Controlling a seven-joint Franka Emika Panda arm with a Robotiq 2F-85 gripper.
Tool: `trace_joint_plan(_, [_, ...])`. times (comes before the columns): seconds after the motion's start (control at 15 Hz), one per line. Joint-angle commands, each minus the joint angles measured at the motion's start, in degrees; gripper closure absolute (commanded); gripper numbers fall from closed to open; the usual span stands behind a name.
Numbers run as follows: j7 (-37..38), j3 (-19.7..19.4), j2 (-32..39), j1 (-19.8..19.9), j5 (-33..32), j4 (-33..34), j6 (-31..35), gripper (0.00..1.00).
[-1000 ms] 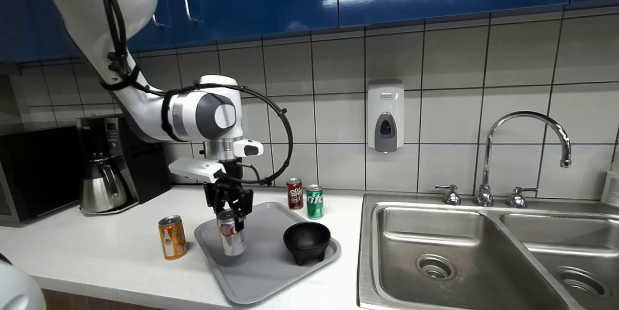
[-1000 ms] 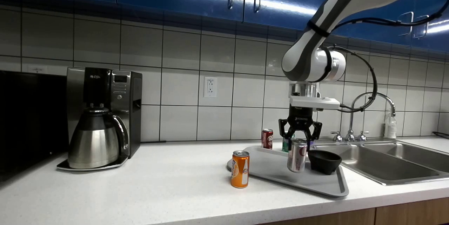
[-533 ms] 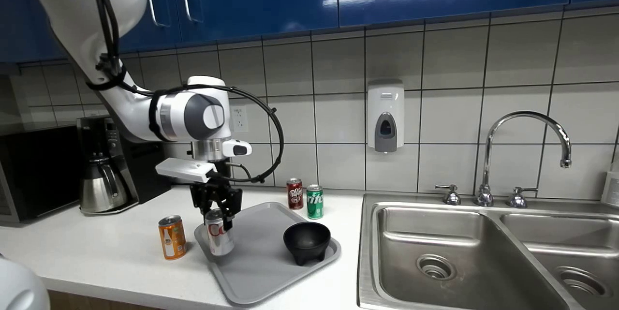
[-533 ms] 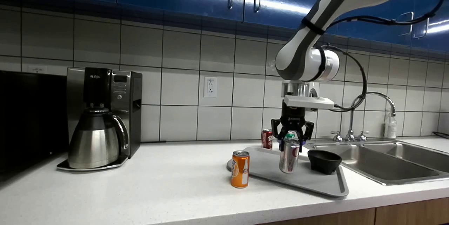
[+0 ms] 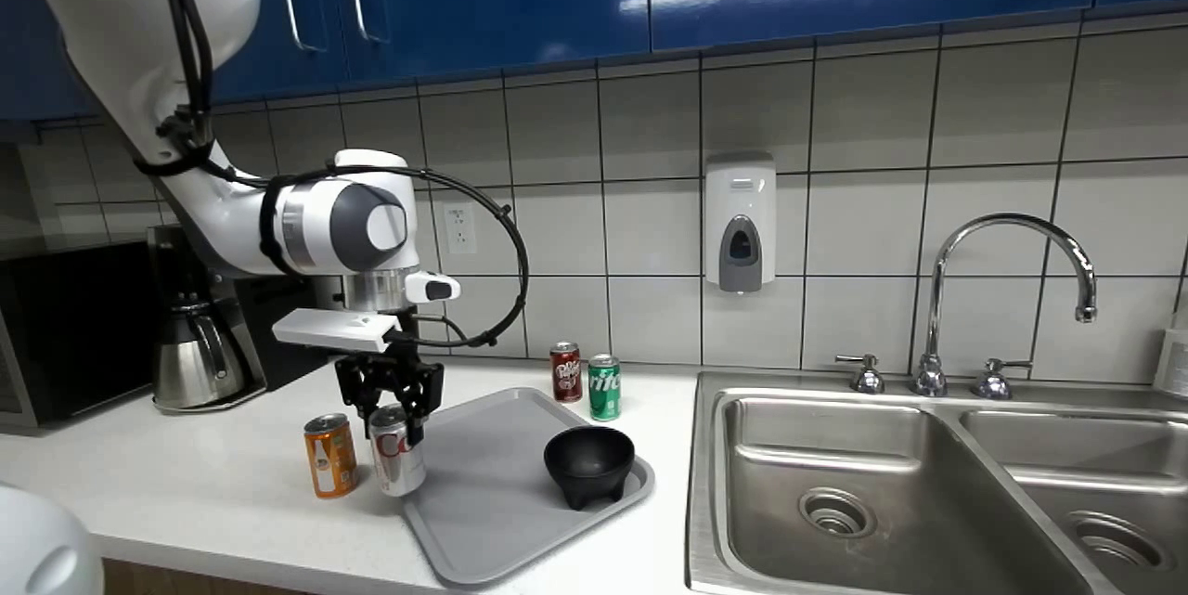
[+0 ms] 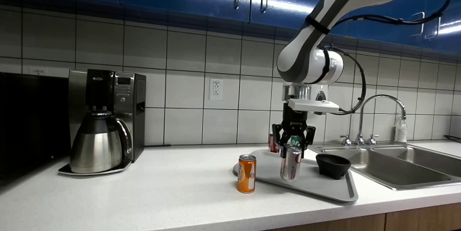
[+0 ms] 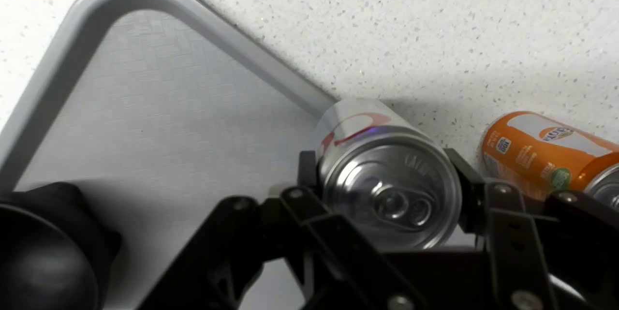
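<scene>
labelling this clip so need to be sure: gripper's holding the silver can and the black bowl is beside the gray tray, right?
One slip: the black bowl stands on the gray tray, not beside it, as both exterior views show. The gripper does hold the silver can.

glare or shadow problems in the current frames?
In both exterior views, white glare streaks on the blue cabinets; in an exterior view, the black appliance nearly featureless; in the wrist view, bright glints atop the silver can, soft shadow on the gray tray beside the black bowl.
</scene>
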State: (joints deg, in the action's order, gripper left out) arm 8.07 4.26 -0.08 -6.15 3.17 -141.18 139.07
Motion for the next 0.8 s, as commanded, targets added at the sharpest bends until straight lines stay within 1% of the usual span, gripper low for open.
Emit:
trace_joint_plan(0.0, [-3.53, 1.25, -2.84, -0.51, 1.93, -1.67, -1.27, 0.62])
trace_joint_plan(0.33, [-5.27, 2.30, -2.45, -1.60, 2.29, -2.11, -1.72, 0.62])
trace_joint_plan(0.73, [-5.08, 3.17, -1.28, -2.31, 1.57, -1.96, -1.93, 0.62])
